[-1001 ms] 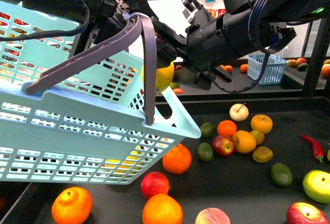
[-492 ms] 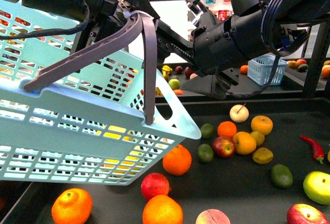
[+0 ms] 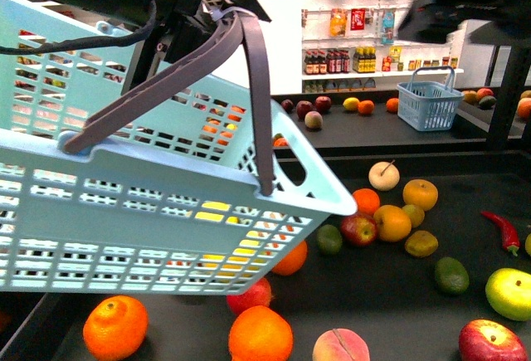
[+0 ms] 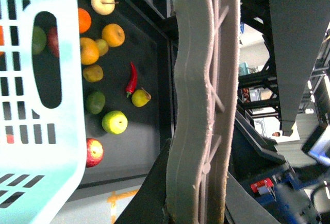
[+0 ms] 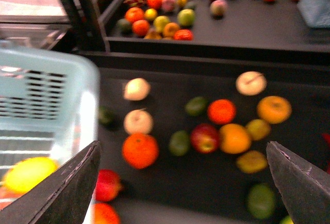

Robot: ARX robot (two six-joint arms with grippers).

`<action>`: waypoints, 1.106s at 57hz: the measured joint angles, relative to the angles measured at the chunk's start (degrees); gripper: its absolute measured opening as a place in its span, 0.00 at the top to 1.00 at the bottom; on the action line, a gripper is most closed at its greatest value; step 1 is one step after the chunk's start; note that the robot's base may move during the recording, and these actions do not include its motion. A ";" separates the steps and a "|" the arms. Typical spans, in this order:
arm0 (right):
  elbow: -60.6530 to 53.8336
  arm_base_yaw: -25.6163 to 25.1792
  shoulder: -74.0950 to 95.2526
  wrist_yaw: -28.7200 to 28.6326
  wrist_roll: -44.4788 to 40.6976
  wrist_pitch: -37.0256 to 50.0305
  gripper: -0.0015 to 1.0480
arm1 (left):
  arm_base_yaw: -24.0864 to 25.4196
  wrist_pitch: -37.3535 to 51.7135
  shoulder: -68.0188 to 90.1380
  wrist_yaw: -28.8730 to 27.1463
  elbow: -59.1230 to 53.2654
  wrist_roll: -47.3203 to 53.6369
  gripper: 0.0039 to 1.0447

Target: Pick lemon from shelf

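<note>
right pincer [image 5: 183,144] spread wide | arm held high | lemon [image 5: 23,175] in basket [image 5: 62,80]

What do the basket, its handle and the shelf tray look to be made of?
The basket looks like light blue moulded plastic, slightly glossy, going by its slotted lattice walls and thick rim. Its handle seems to be matte grey plastic with moulded ribs. The shelf tray is matte black with a raised rim; I cannot tell whether it is metal or plastic.
</note>
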 joint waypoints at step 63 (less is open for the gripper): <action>-61.22 -3.80 -84.56 3.45 0.31 -10.71 0.64 | 0.00 -0.02 0.00 -0.11 0.00 0.42 0.91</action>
